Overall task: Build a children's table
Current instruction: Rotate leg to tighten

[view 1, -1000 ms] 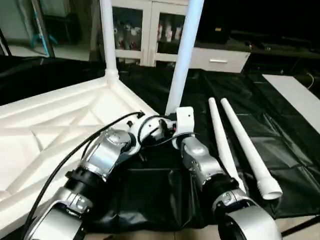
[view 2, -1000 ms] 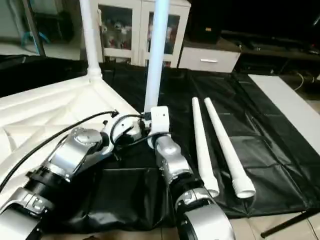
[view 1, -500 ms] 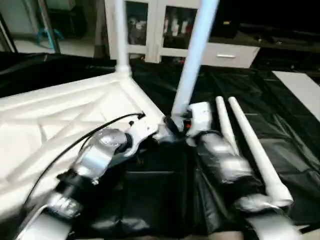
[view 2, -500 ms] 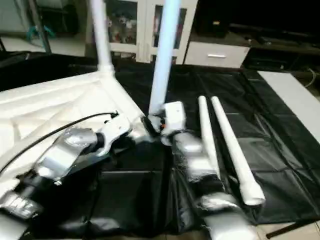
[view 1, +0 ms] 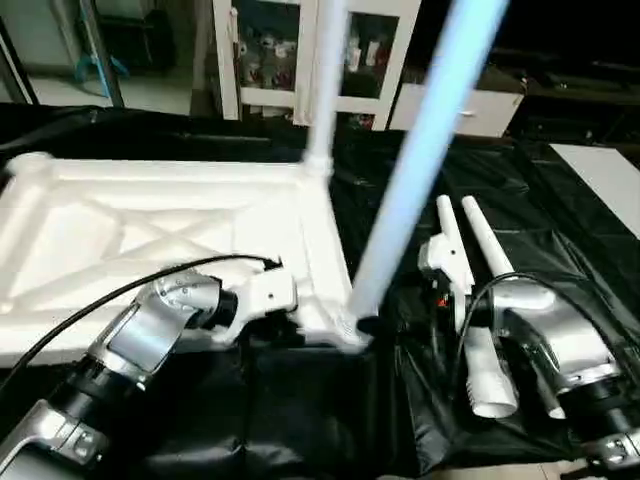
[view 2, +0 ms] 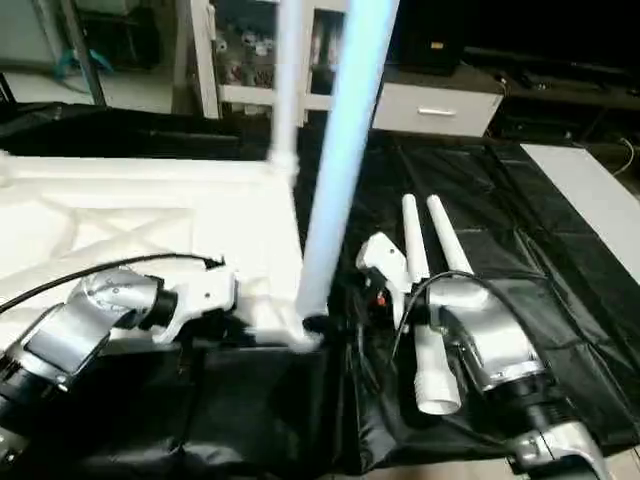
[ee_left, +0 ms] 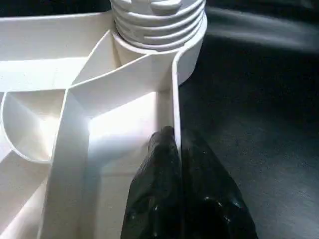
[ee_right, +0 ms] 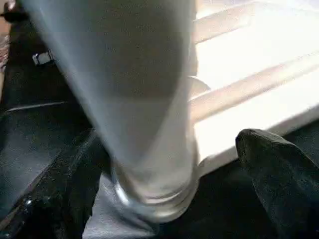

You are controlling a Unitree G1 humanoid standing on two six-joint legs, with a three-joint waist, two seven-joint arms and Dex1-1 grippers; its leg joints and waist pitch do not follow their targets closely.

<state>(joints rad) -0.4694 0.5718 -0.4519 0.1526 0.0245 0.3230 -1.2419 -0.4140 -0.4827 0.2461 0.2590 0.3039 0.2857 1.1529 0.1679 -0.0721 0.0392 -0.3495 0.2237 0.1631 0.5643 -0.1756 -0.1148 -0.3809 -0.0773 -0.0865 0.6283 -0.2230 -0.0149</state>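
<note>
Children's table (view 1: 150, 230) lies upside down on black tabletop (view 1: 560, 250). Left hand (ee_left: 177, 149) pinches its rim; right hand (ee_right: 199, 164) spread around corner leg (view 1: 420, 170). We judge plastic light, stiff, slippery; grip legs low.

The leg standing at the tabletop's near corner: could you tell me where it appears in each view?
Left eye: the leg leans from centre to top right.
Right eye: leg at centre, rising to the top.
Left wrist: probably its threaded base, top centre.
Right wrist: leg, large, left of centre.
Shared landmark: the tabletop rim.
</note>
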